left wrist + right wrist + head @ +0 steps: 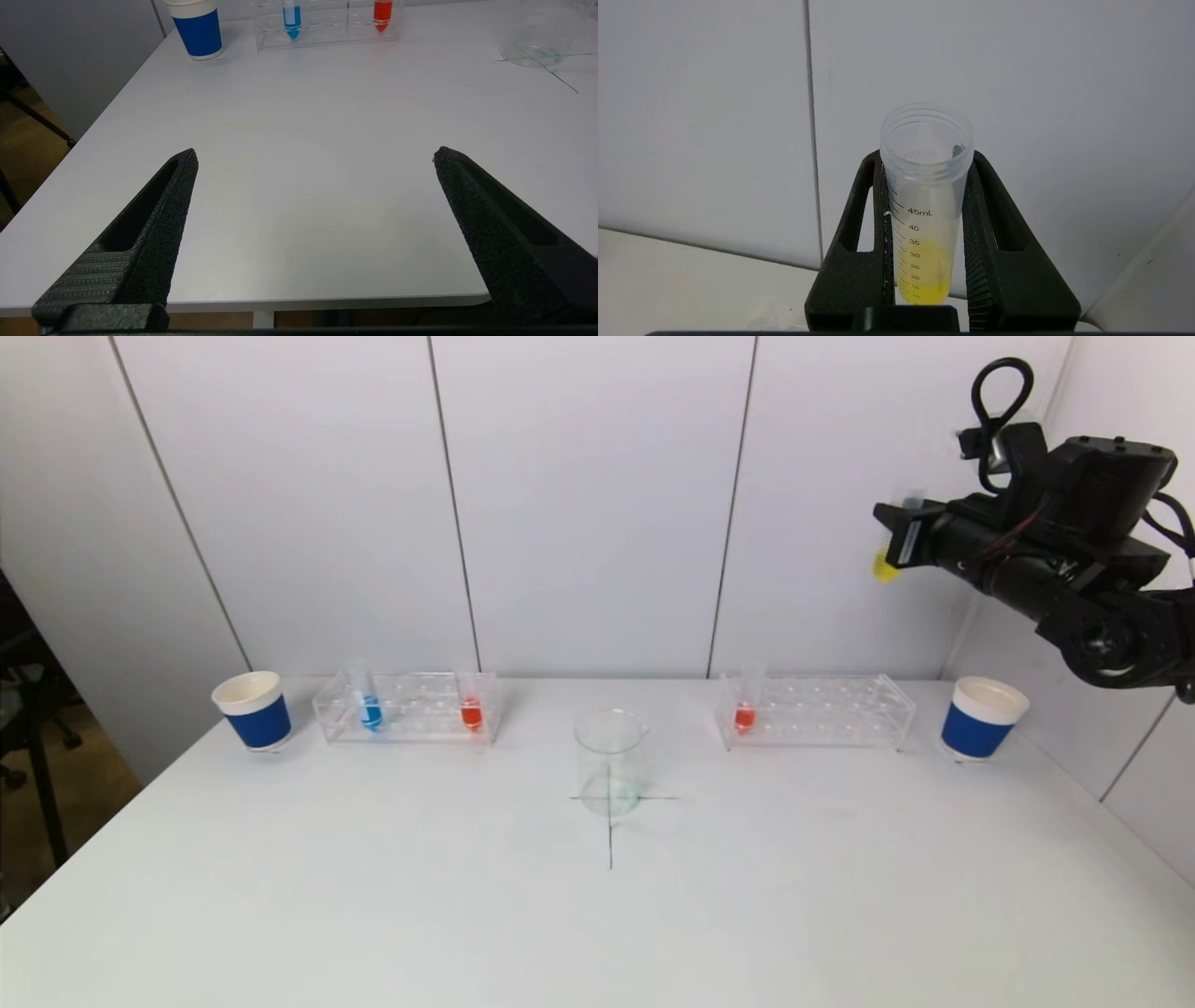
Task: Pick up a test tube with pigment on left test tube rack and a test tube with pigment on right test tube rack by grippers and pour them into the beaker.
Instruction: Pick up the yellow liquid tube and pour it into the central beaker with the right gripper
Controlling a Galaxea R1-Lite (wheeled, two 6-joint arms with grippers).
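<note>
Left gripper (pixel 315 156) well above the near table edge (pixel 299 140), fingers spread wide, nothing held. Right gripper (pixel 924 210) raised high on the right, clamped on yellow tube (pixel 924 224) (upright, partly filled). Beaker (pixel 611 763) sits mid-table between left rack (pixel 406 707) and right rack (pixel 814 711).

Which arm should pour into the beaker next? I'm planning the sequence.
The right. The right gripper is shut on the yellow-pigment test tube, held high above the right rack. The left gripper is open and empty, well above the table, far from the beaker.
</note>
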